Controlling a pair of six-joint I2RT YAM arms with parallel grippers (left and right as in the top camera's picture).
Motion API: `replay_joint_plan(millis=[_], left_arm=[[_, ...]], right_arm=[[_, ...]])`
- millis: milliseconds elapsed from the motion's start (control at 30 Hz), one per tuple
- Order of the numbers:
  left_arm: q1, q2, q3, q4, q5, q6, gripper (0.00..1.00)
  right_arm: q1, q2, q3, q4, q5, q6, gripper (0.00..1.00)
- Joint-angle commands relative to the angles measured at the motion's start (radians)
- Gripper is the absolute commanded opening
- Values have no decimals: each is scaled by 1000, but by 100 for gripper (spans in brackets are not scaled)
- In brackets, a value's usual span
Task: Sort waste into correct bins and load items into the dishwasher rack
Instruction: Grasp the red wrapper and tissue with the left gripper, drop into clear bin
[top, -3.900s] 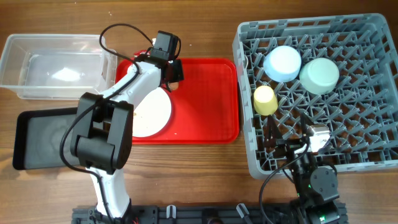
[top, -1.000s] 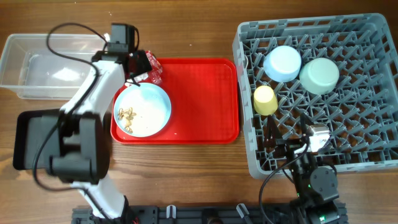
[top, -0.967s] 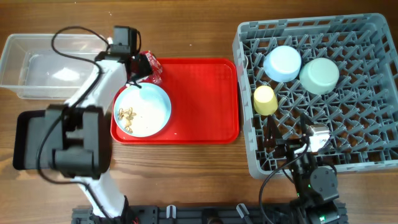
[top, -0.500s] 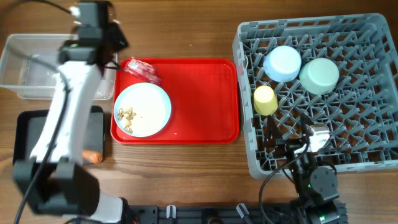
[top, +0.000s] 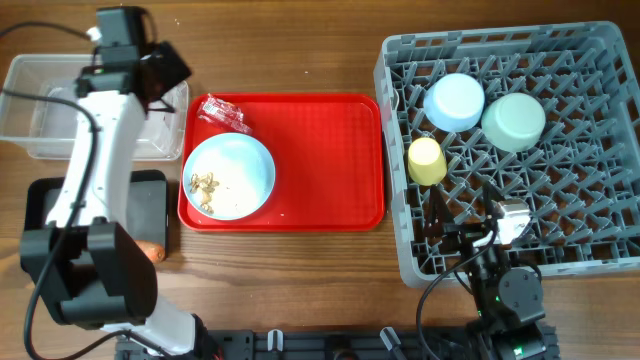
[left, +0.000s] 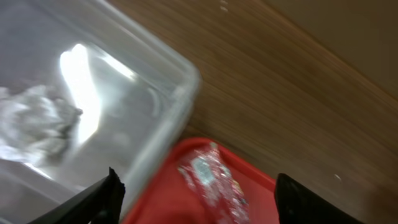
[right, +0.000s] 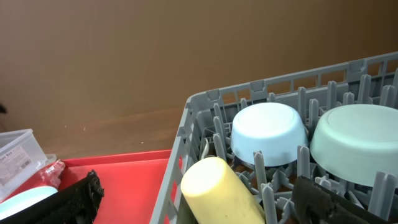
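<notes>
My left gripper (top: 163, 72) hangs open and empty over the right rim of the clear tub (top: 30, 100). In the left wrist view its fingers (left: 102, 200) stand wide apart above the red snack wrapper (left: 210, 179), which lies on the red tray's back left corner (top: 222, 112). A crumpled white tissue (left: 28, 121) sits inside the tub. The large plate (top: 232, 176) holds beige crumbs (top: 204, 186). A carrot piece (top: 150, 252) lies in the black tray (top: 42, 210). The rack (top: 560, 230) holds the yellow cup (top: 427, 160), blue bowl (top: 454, 102) and mint bowl (top: 514, 121). My right gripper (top: 463, 218) rests open over the rack's front.
The red serving tray (top: 330, 160) lies between the bins and the rack. My left arm stretches over the black tray and the tub's right end. Bare wood table (top: 300, 290) shows along the front and back.
My left gripper was at the red wrapper on the tray's corner, then lifted away back and left to the tub's rim, open. The wrapper stays on the tray. The right arm has not moved.
</notes>
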Motion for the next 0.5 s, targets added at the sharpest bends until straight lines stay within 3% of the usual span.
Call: replay_joint_plan(millis=[0, 167, 333, 367, 467], left_arm=[[-106, 36, -15, 3, -8, -3, 77], [-146, 228, -19, 10, -49, -84, 77], [-145, 309, -19, 10, -19, -93, 79], [-145, 321, -19, 11, 16, -93, 74], [-146, 357, -19, 34, 77, -94, 47]], right_arm=[[-4, -3, -9, 5, -5, 7, 100], [-4, -3, -9, 5, -5, 8, 100], [-4, -3, -9, 5, -5, 7, 100], [-4, -3, -9, 5, -5, 8, 100], [-4, -3, -9, 5, -5, 7, 100]])
